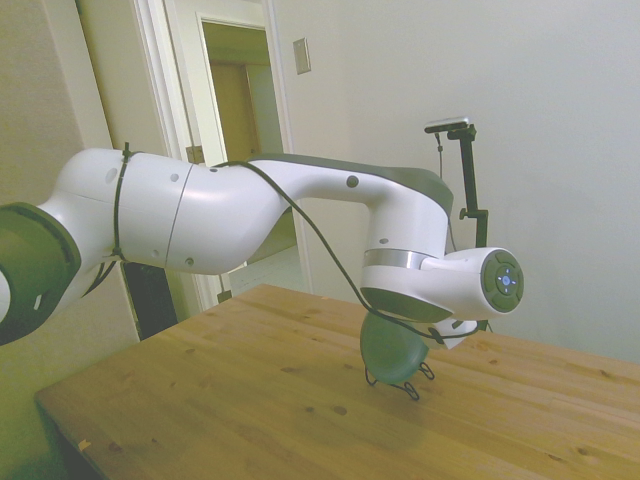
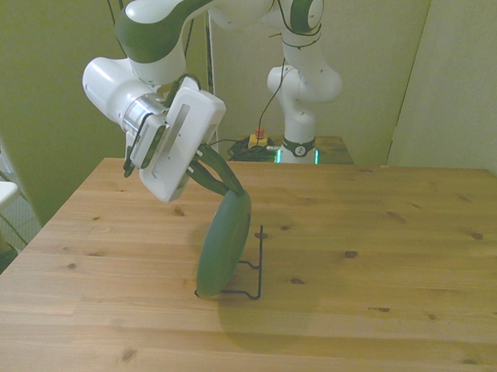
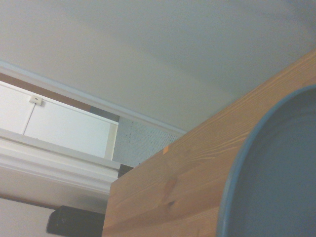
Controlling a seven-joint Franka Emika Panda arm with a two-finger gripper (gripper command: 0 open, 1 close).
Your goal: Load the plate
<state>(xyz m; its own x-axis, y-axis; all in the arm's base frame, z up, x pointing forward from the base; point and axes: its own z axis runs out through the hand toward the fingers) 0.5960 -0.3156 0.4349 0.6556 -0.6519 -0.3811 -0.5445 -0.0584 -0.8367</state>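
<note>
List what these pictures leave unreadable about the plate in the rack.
- Side view: the arm's wrist covers the top of the plate and the gripper.
- Front view: the plate hides the wire rack slots, so seating is unclear.
- Wrist view: the plate is cut off by the frame edge.

Dark green plate [image 1: 390,350] on edge in wire rack [image 1: 409,384], below white arm [image 1: 300,215].

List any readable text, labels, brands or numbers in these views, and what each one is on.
None can be read.
White robot arm: dark lettering near the top edge of the front view, too small and cut off to read.
Round dark green plate: plain, no marking.
Thin black wire rack: no marking.
Wooden table: no marking.
Small plaque on the wall by the doorway in the side view: blank or too blurred to tell.
</note>
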